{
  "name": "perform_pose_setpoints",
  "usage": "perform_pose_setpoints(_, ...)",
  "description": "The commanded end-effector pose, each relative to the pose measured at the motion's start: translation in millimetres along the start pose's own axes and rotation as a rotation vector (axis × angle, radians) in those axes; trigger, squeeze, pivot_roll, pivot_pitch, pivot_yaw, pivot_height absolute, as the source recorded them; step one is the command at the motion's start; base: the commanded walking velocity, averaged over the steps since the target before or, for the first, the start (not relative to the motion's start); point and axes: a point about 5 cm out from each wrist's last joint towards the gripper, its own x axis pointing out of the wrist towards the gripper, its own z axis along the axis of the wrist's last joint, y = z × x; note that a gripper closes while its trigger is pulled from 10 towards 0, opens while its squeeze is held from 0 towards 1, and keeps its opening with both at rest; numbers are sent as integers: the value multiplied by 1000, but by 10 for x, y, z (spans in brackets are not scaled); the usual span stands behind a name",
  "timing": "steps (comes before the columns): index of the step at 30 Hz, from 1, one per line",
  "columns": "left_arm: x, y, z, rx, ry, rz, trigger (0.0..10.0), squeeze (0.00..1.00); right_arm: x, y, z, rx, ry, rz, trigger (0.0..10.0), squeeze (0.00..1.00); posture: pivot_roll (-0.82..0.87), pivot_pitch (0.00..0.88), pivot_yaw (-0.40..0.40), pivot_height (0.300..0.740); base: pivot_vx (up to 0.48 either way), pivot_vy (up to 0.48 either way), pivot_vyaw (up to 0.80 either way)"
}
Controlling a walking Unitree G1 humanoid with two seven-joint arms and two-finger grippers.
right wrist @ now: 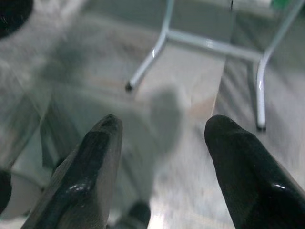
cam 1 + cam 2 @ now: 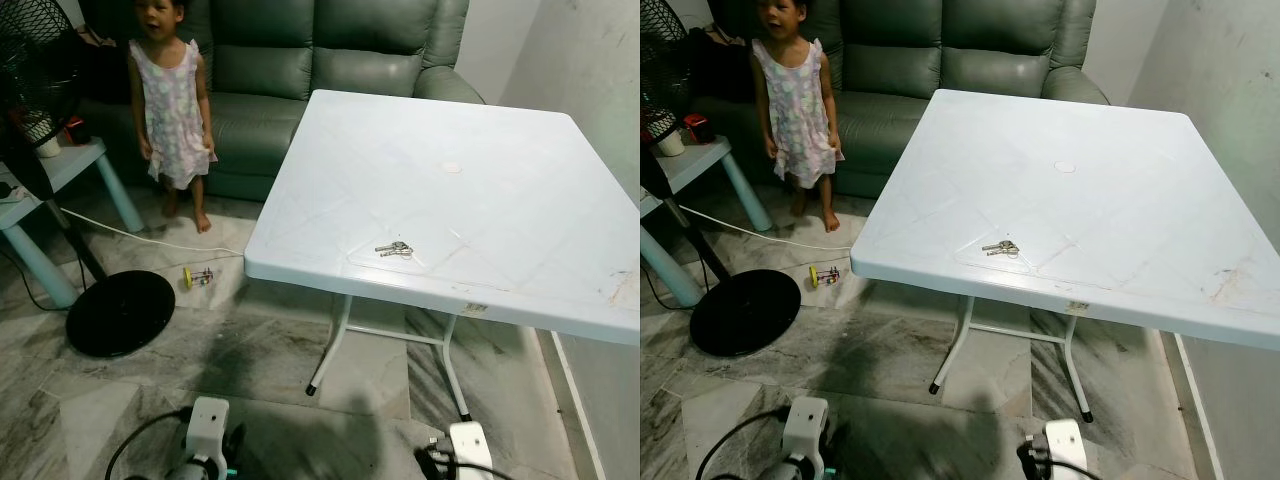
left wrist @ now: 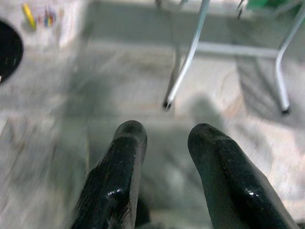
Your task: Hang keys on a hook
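Person: stood at the far left before the green sofa (image 2: 330,50).
Fan base (image 2: 120,312): lay black on the marble floor.
Left gripper (image 3: 164,136): hung low over the floor, fingers parted, holding nothing.
Keys (image 2: 395,249): lay near the white table's (image 2: 500,180) front edge.
Right gripper (image 1: 162,129): hung low, fingers spread wide, empty.

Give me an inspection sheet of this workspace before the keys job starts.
Surface: white table, mostly bare, scuffed at its right edge.
Job's things: keys lie flat near the table's front edge; hook: nothing seen.
Clutter: small toy on the floor.
Grippers: left hand and right hand open, low over the floor, holding nothing.
Cables: white cord along the floor.
Surroundings: person before green sofa; fan base; side table.
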Motion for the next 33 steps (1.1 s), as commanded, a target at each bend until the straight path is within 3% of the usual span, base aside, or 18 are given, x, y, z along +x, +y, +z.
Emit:
perform_pose_setpoints(1,47,-16,176,-2,-100,-26,10000,0,20,2,125,-2,-87,23,10000,1000,85,0,-61,740,0,0,0)
perform_pose_setpoints(5,71,-38,336,-16,-205,-43,10000,0,30,6,252,-14,-179,24,10000,1000,86,0,-61,740,0,0,0)
perform_pose_setpoints(11,28,-140,570,0,-405,-89,10000,0,14,-19,526,72,-386,30,10000,1000,85,0,-59,740,0,0,0)
perform_pose_setpoints(15,-13,-181,653,11,-480,-112,10000,0,1,-17,662,96,-472,33,10000,1000,88,0,-61,740,0,0,0)
perform_pose_setpoints(22,-17,-214,926,-13,-593,-124,10000,0,39,-22,959,164,-589,25,10000,1000,92,0,-63,740,0,0,0)
perform_pose_setpoints(25,27,-203,1145,-83,-638,-107,10000,0,52,15,1168,169,-658,45,10000,1000,101,0,-69,740,0,0,0)
perform_pose_setpoints(33,0,-78,1354,-112,-664,14,10000,0,79,36,1387,144,-670,-1,10000,1000,93,0,-63,740,0,0,0)
